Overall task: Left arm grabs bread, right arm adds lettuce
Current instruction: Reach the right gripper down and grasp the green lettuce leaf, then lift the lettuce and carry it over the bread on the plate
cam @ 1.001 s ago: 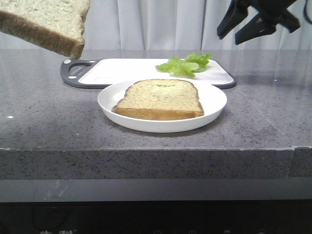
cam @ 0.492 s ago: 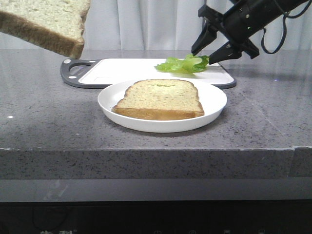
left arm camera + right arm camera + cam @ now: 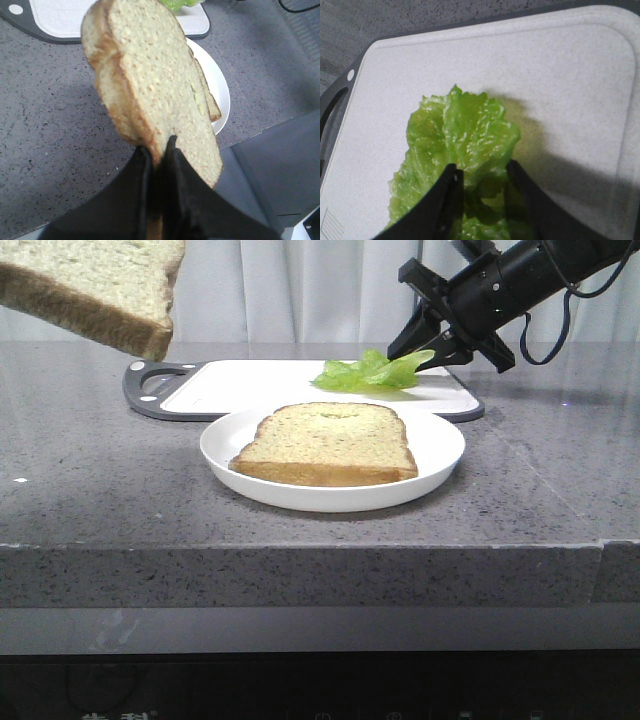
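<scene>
My left gripper is shut on the bottom edge of the bread, a thick slice with a brown crust. It holds the bread high at the far left of the front view, where the arm itself is out of frame. My right gripper is down at the right end of the lettuce on the white cutting board. In the right wrist view its fingers pinch the ruffled green lettuce between them. The leaf's right tip is raised off the board.
A white plate stands in front of the cutting board and carries a thinner, flatter slice. The board has a dark rim and a handle at its left end. The counter's front edge runs below the plate.
My right gripper came down from the upper right onto the lettuce and its fingers closed in on the leaf. The leaf's right end lifted and shifted slightly left. The held bread has not moved.
</scene>
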Controlling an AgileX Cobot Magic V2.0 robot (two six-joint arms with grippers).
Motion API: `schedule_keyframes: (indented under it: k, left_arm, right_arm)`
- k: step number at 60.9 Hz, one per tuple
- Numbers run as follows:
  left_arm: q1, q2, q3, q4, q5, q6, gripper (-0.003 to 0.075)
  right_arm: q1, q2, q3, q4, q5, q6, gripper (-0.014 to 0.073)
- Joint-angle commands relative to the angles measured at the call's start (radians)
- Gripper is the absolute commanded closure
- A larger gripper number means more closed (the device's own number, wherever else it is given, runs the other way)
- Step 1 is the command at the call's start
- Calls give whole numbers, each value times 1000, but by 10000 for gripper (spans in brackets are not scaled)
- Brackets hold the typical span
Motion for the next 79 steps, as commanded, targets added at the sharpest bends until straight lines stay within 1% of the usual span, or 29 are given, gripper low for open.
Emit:
schedule_keyframes:
  k: [1,5,13,19,27,34,37,42,54,61,71,79]
  left_arm:
    - [4,-10,-25,-47,-43,0,741]
    - [4,-10,-25,-47,-43,0,741]
    - [4,-10,-25,-47,-43,0,741]
    - [4,-10,-25,-47,-43,0,741]
    - [4,-10,-25,-47,-43,0,741]
    - [4,-10,-25,-47,-43,0,741]
    - [4,-10,-25,-47,-43,0,741]
    - [4,-10,-25,-47,-43,0,741]
    - [4,-10,-25,-47,-43,0,741]
    - [4,-10,-25,-47,-43,0,741]
    - [4,-10,-25,-47,-43,0,741]
    - [4,-10,-25,-47,-43,0,741]
  right_arm:
    - [-3,-62,-29,48,-1,-19,526]
    - [-4,-70,-29,53,5,-19,585]
    - [-15,-106,-29,60,23,-19,652]
    - [-31,-157,-23,96,35,-19,704]
    - [-47,-256,34,118,25,-20,711]
    - [-47,-376,151,120,0,-47,711]
    - [-43,-440,217,145,-18,-70,711]
    - [-42,-539,345,232,-33,-149,711]
    - [-30,-755,630,557,-23,-400,711]
    - [4,-842,774,699,-7,-517,711]
    - [80,-883,930,811,25,-627,711]
    - [136,-877,1004,873,31,-699,711]
